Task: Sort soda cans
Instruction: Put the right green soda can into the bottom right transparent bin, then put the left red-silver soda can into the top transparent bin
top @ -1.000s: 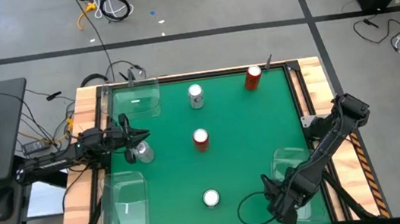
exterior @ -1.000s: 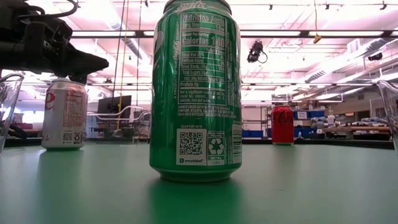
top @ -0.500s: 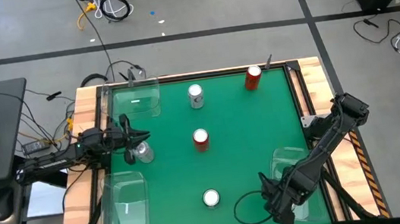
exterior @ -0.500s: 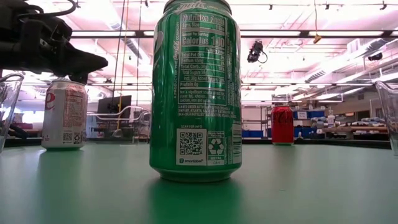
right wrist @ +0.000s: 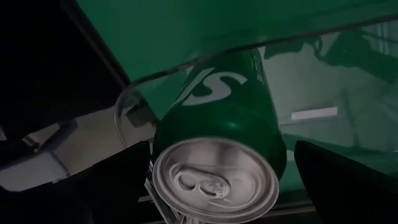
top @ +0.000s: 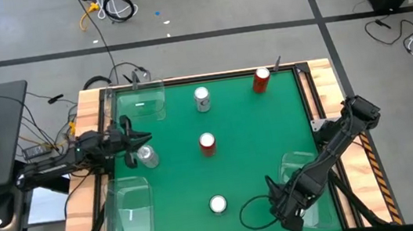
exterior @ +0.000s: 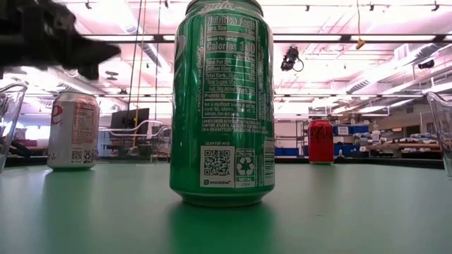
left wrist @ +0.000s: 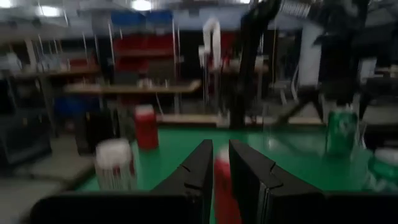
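Green felt table (top: pixel 251 153), and the right gripper (top: pixel 287 210) sits low over the clear bin (top: pixel 296 169) at the near right corner, jaws spread wide, with a green can (right wrist: pixel 217 143) standing upright between the fingers, silver top facing the wrist camera. It looks let go rather than pinched, resting in that bin. Over on the left, the left gripper (top: pixel 132 139) hovers just beside a silver can (top: pixel 148 156) that stands upright on the felt; its fingers (left wrist: pixel 198 171) are nearly pressed together with nothing between them. Out on the table: a second green can (exterior: pixel 222 106) near the front edge, a red can (top: pixel 208 144) in the middle, a silver one (top: pixel 202 99) farther back, and another red can (top: pixel 261 80) at the far right. The two clear bins on the left, far (top: pixel 140 101) and near (top: pixel 130 213), look bare from above.

The risks, as I see them: a standing can may tip or catch a finger as the right arm lifts away, and the left arm's narrow jaws could clip the silver can and knock it over.
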Controlling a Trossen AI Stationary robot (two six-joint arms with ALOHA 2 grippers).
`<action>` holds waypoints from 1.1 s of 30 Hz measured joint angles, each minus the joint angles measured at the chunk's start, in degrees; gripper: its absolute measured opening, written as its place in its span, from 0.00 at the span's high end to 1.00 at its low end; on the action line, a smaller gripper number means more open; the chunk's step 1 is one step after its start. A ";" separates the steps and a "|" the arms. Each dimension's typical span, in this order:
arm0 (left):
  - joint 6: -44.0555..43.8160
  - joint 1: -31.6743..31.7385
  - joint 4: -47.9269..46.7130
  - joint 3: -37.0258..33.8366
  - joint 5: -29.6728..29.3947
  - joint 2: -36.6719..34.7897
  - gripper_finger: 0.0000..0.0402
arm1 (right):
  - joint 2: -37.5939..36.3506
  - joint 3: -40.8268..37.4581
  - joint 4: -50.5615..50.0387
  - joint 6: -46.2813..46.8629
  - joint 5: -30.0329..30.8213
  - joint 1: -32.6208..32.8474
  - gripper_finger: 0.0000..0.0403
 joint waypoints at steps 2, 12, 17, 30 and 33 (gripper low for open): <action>1.59 0.00 -0.06 1.65 0.04 0.04 0.85 | -0.39 0.00 0.07 -0.32 -0.01 -0.45 0.05; 4.81 0.00 3.57 3.64 6.50 0.07 0.85 | -6.03 -0.02 0.06 -0.23 3.06 -2.45 0.08; 2.20 0.02 4.62 3.61 6.51 1.30 0.86 | -10.37 -0.02 -0.08 -3.76 12.44 -4.62 0.08; 2.12 0.04 -9.23 15.45 4.39 18.21 0.99 | -11.35 -0.36 6.75 -37.83 36.87 -20.76 0.09; 3.02 0.04 -11.84 19.52 3.15 22.20 0.99 | -8.76 -0.44 9.00 -45.91 37.18 -26.49 0.16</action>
